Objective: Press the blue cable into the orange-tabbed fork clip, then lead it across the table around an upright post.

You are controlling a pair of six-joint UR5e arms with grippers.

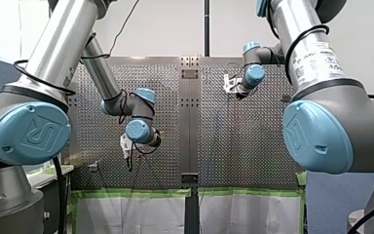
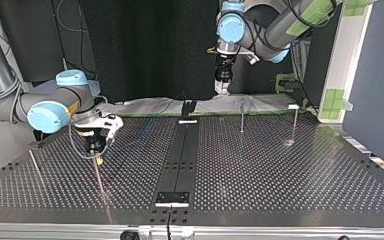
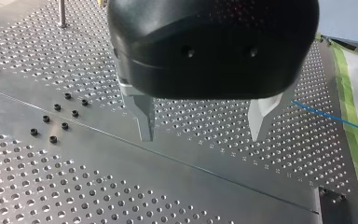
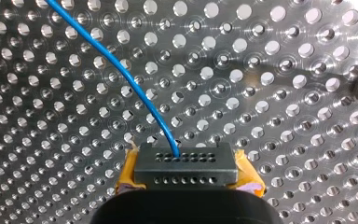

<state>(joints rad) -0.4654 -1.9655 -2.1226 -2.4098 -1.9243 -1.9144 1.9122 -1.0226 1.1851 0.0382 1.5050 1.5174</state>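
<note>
Backdrop: dark curtain (image 2: 155, 50) behind the arms in the top view, with green tape (image 3: 354, 130) along the table's edge.
Table: perforated metal table (image 2: 260, 170), split by a plain centre rail (image 2: 180, 155).
Right arm: my right arm (image 2: 10, 100) comes in at the top view's left and reaches low over that half of the table.
Left arm: my left arm (image 2: 280, 25) comes in at the top view's right and hangs above the far edge, near the rail.
Right end effector: my right end effector (image 4: 184, 161) is closed on the blue cable, with its yellow pads on either side of the pinch.
Left end effector: my left end effector (image 3: 203, 130) is open, its metal fingers apart with nothing between them, above the table.
Posts: two thin upright posts (image 2: 241, 117) (image 2: 294, 122) stand on the top view's right half, across the rail and well apart from my right end effector.
Blue cable: the blue cable (image 4: 121, 74) runs in a gentle curve away from my right end effector, lying low over the holes. A straight stretch also shows beside my left end effector, towards the taped edge.
Fork clip: I cannot pick out the orange-tabbed clip in any view.
Key relation: the cable's long axis leads straight out ahead of my right end effector, so I judge that arm must carry it. The posts lie on my left arm's side.
</note>
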